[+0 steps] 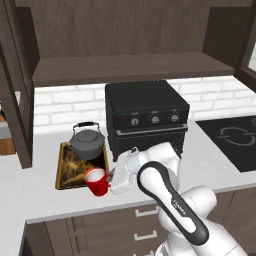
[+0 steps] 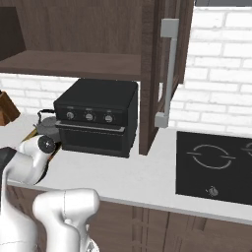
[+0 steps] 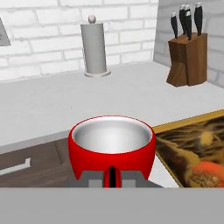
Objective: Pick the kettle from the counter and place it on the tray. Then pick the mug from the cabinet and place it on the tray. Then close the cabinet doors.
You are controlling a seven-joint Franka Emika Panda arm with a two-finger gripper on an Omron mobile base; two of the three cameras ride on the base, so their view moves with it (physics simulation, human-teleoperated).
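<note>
The dark grey kettle point(image 1: 87, 141) stands on the back half of the gold-rimmed tray point(image 1: 66, 174) on the pale counter point(image 1: 30, 195). My gripper point(image 1: 112, 178) is shut on the handle of the red mug point(image 1: 97, 182), which it holds upright at the tray's near right corner. In the hand view the mug point(image 3: 112, 146) has its red handle pinched in my gripper point(image 3: 112, 179), and the tray point(image 3: 197, 151) lies just to its right. Overhead, the cabinet point(image 1: 130, 67) shows a bare shelf, with the cabinet doors point(image 1: 15, 100) swung open. One open door with its grey bar handle point(image 2: 170, 74) hangs right of the oven.
A black toaster oven point(image 1: 146, 117) stands right of the tray, close to my arm. A black cooktop point(image 2: 216, 165) is set into the counter further right. A knife block point(image 3: 188, 57) and a paper towel holder point(image 3: 94, 46) stand against the brick wall to the left.
</note>
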